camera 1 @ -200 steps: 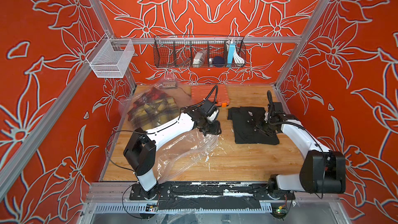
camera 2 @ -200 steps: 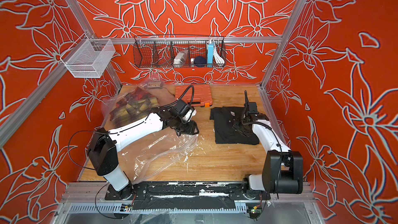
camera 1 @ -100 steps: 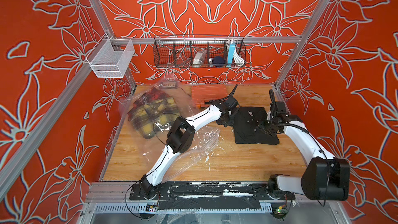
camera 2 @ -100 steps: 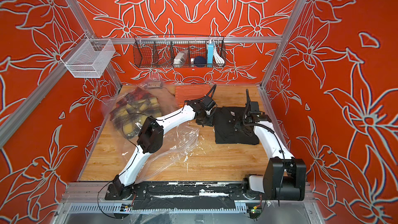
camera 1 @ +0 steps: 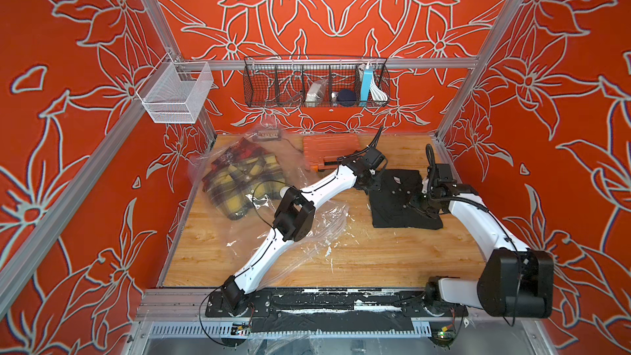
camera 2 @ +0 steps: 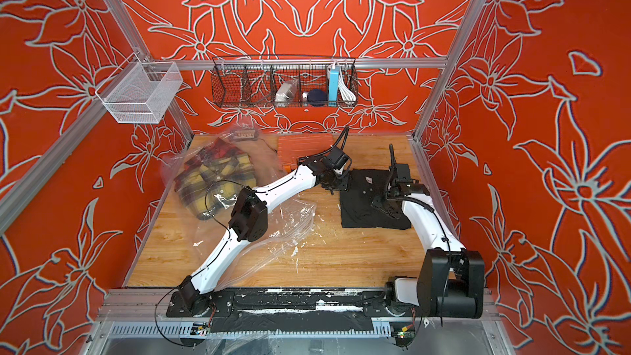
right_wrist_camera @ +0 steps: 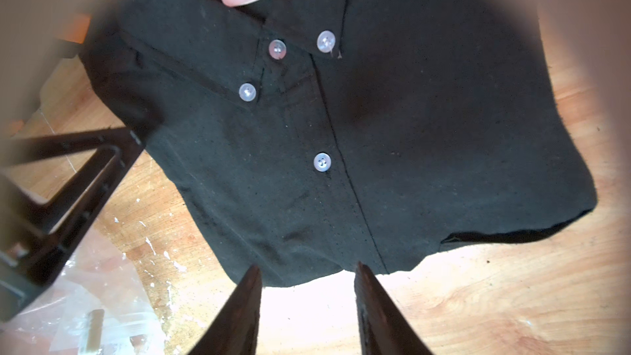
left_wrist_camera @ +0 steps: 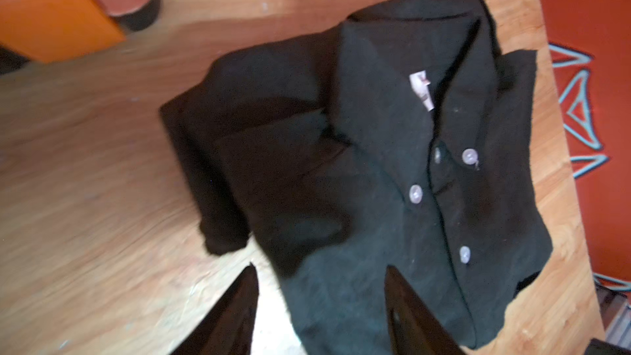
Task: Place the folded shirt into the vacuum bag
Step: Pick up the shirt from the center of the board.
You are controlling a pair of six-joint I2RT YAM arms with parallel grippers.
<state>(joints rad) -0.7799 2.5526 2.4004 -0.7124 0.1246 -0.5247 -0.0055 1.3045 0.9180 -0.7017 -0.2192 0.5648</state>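
In both top views, the folded black shirt point(camera 1: 392, 213) lies on the worktop point(camera 1: 375, 261), outside the clear vacuum bag point(camera 1: 327, 225) beside it. Left wrist view: left hand point(left_wrist_camera: 319, 268) partly open, empty, at the shirt's edge. Right wrist view: right hand point(right_wrist_camera: 307, 268) likewise parted, empty, at the hem.

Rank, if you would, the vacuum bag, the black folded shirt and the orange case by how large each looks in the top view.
1. vacuum bag
2. black folded shirt
3. orange case, partly hidden behind the left arm, so only its visible part counts
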